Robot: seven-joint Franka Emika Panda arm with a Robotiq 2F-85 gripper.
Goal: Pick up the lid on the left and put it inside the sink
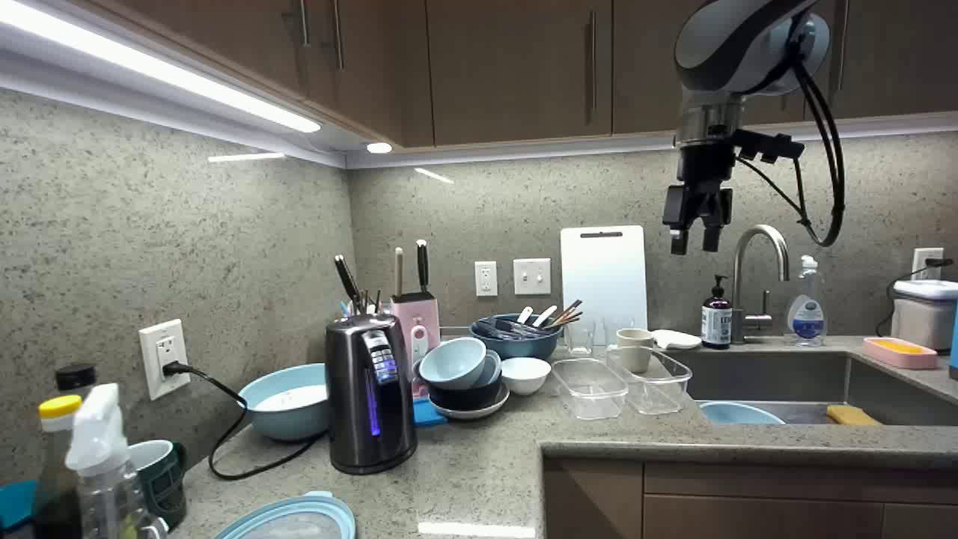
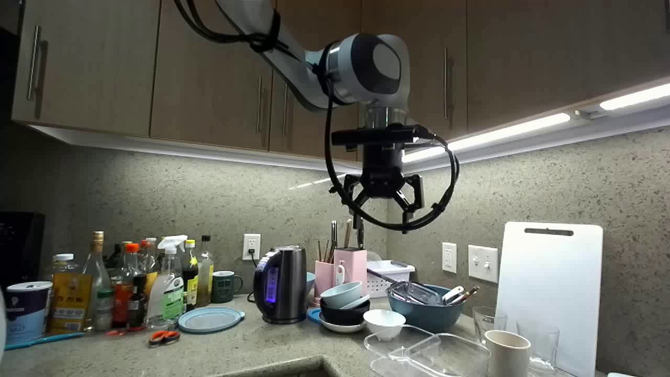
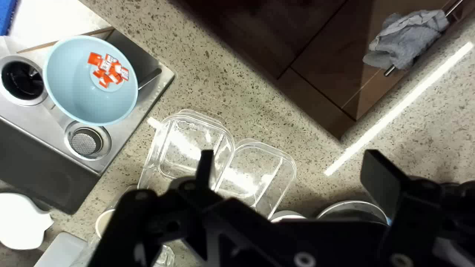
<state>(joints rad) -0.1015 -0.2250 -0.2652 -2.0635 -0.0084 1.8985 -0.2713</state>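
The blue-rimmed round lid lies flat on the counter at the bottom of an exterior view, partly cut off by the frame. It shows whole in an exterior view, in front of the bottles and left of the kettle. The metal sink is set in the counter at the right; the wrist view also shows it, with a light blue bowl inside. My gripper is open and empty, high above the counter, in both exterior views. In the wrist view its fingers are spread wide. The lid is out of the wrist view.
Clear plastic containers stand beside the sink. A dark kettle, stacked bowls and a white cutting board stand along the back. Orange-handled scissors and bottles are near the lid. A faucet rises behind the sink.
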